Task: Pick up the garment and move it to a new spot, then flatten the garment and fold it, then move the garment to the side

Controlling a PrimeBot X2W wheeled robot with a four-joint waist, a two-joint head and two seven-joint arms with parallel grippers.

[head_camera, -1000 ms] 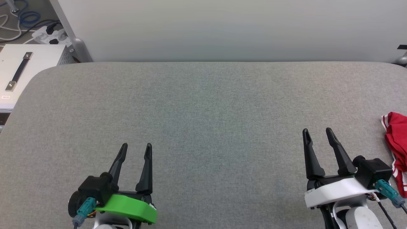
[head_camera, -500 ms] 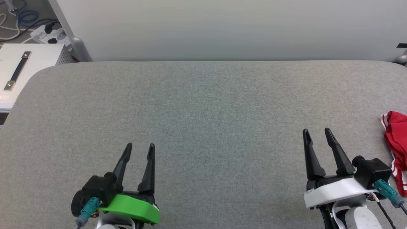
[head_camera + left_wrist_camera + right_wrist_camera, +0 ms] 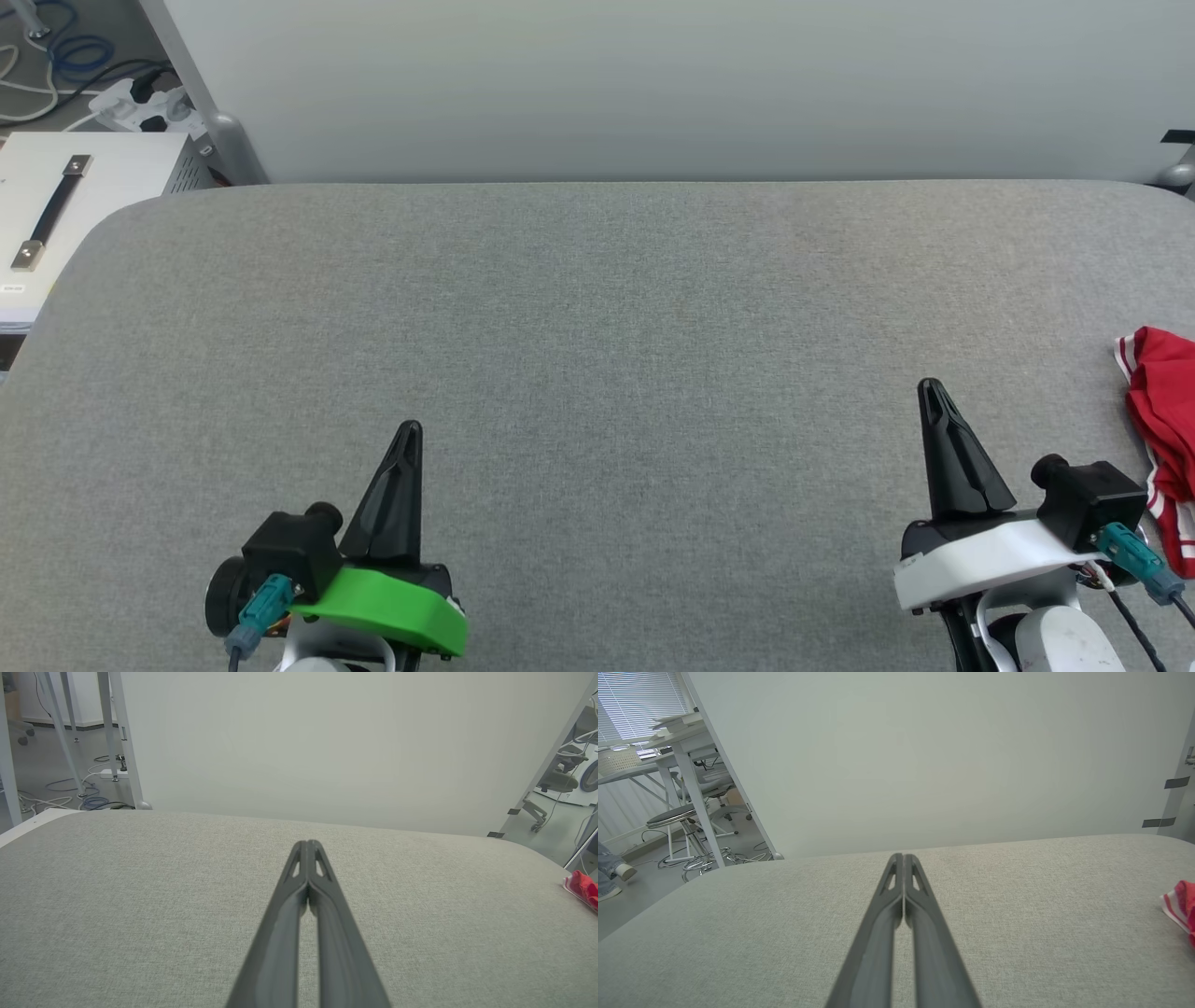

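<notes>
Both tools rest low over the grey worktop [image 3: 597, 308], fingers pointing towards the pale wall panel [image 3: 653, 84]: left tool [image 3: 408, 428] on its green mount, right tool [image 3: 931, 385] on its white mount. A second ago each tool's two fingers stood spread. Now each pair is pressed together into a single dark wedge, tips meeting and nothing between them, as the left wrist view [image 3: 308, 843] and the right wrist view [image 3: 903, 857] confirm.

The garment [image 3: 1162, 411], red with striped red-and-white trim, lies crumpled at the worktop's right edge where it lay before, cut off by the frame. It is beside the right tool's wrist and apart from its fingers [image 3: 584, 889] [image 3: 1180, 904].

Off the worktop's left corner stand a white case with a black strap handle [image 3: 56, 205] and, on the floor, a power strip with cables [image 3: 140, 103]. A stool [image 3: 672, 816] and a person's foot [image 3: 614, 872] show beyond the panel.
</notes>
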